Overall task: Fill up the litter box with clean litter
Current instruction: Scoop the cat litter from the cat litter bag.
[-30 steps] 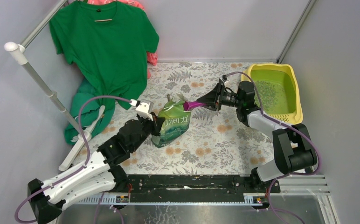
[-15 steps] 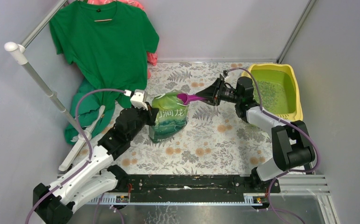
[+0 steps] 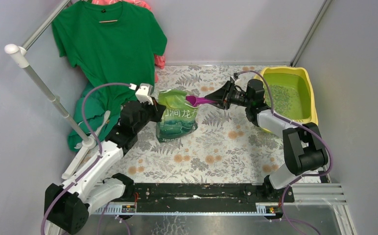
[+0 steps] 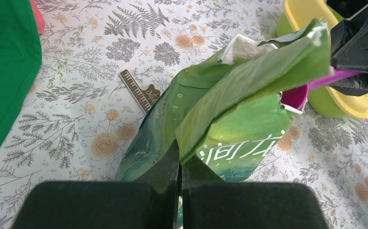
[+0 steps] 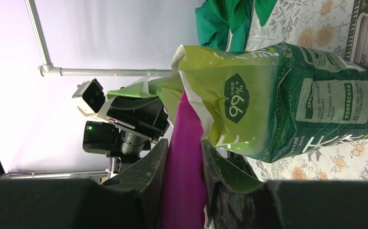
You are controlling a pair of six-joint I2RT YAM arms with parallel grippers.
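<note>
Two arms busy | left gripper (image 4: 181, 164) pinches green bag (image 3: 178, 122) by its rim | right gripper (image 5: 184, 143) clamps purple scoop (image 3: 195, 101) at bag mouth | litter box (image 3: 314, 107), worktop's (image 3: 216, 147) far right, holds scattered clean litter (image 3: 281, 100)

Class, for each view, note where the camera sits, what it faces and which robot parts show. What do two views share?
Top external: above and behind the bases, looking down on the table; left arm and right arm show.
Left wrist: on the left arm, facing the green bag; left tool, shut on its edge, shows.
Right wrist: on the right arm, facing the bag's mouth; right tool grips the purple scoop.
Shared: both wrist views show bag and scoop.
</note>
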